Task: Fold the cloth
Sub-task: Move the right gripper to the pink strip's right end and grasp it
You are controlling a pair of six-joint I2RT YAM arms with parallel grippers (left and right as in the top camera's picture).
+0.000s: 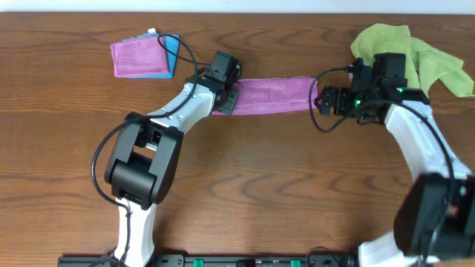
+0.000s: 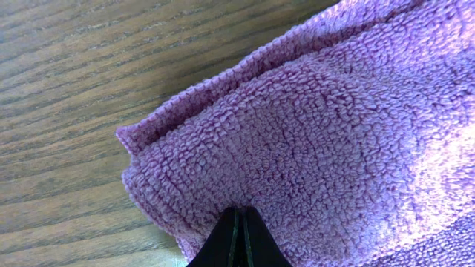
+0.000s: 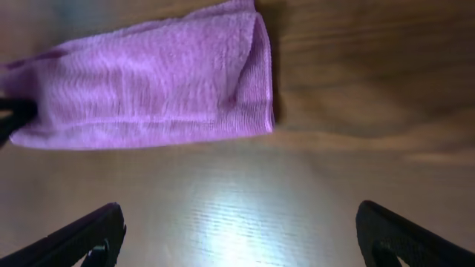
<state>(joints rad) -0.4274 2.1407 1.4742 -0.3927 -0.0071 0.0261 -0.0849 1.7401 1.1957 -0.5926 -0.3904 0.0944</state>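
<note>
Closest in, on the left wrist view, the left gripper (image 2: 237, 239) is clamped tight, its black tips meeting on the fuzzy pile at one end of the cloth (image 2: 319, 133). That looks like a pinch on the left end, with two layers showing at the edge beside it.

Now sweeping across from above. Far left, near the back, another purple cloth (image 1: 137, 58) lies as a neat rectangle with a blue cloth (image 1: 169, 48) peeking out beneath it. It's well apart from the action, so I take it as no part of this job. Next, the left arm (image 1: 174, 107) reaches up and across to set its gripper on the left end of the cloth, which lies as a long narrow band mid-table, running left to right. A band that shape suggests it's already doubled lengthwise, and holding one short end makes sense if that end is to be carried over to the other.

At the band's right end the right gripper (image 1: 325, 100) has its jaws spread wide, holding nothing. In its own view the fingers frame bare wood just short of the cloth's right edge — my guess is it's there to steady or take that end. Far right, a lime-green cloth (image 1: 415, 52) lies crumpled behind the right arm (image 1: 423, 141).

As for the table (image 1: 260, 193), it's dark wood-grain, glossy enough to throw back a patch of light. A pale strip runs along the back — of the room I can make out nothing more.
</note>
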